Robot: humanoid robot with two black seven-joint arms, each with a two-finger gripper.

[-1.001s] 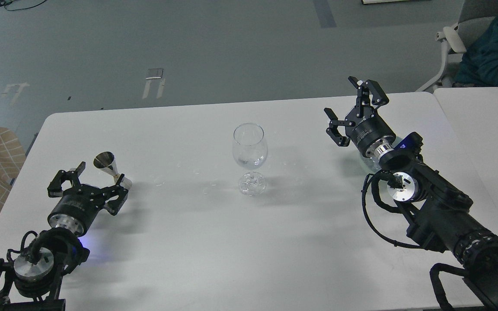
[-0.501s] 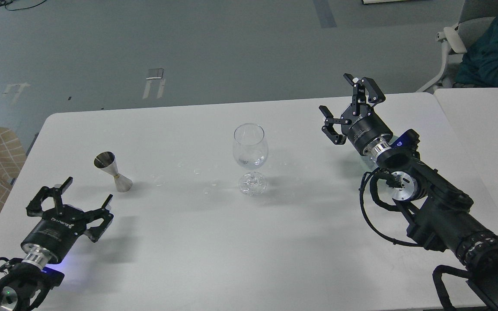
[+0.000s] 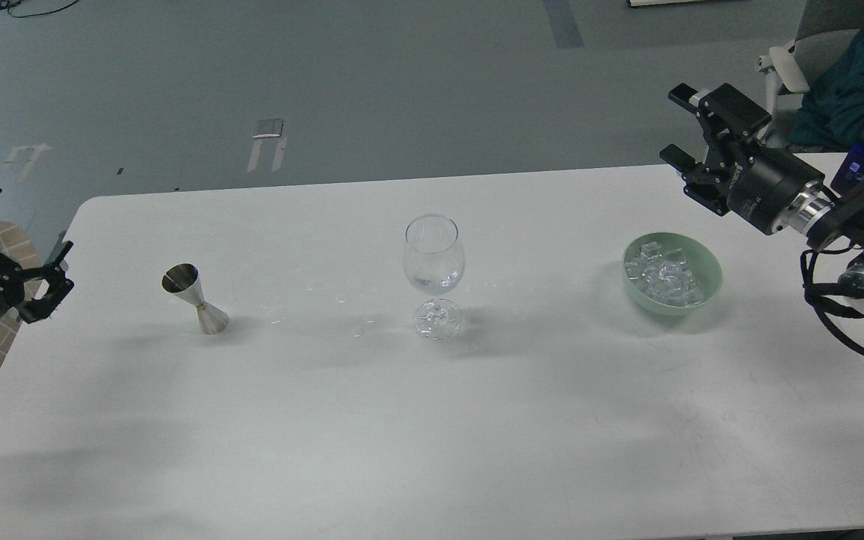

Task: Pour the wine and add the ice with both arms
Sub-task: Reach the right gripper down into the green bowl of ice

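Head view: both grippers, left (image 3: 4, 232) and right (image 3: 691, 150), hang spread open and empty; wine glass (image 3: 434, 274) sits between jigger (image 3: 194, 298) and ice (image 3: 663, 276) bowl (image 3: 708, 289).

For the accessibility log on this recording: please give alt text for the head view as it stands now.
A wine glass holding a little clear liquid stands mid-table, with a steel jigger to its left and a green bowl of ice cubes to its right. Both black arms sit at the frame's edges, left end effector and right end effector open and empty.
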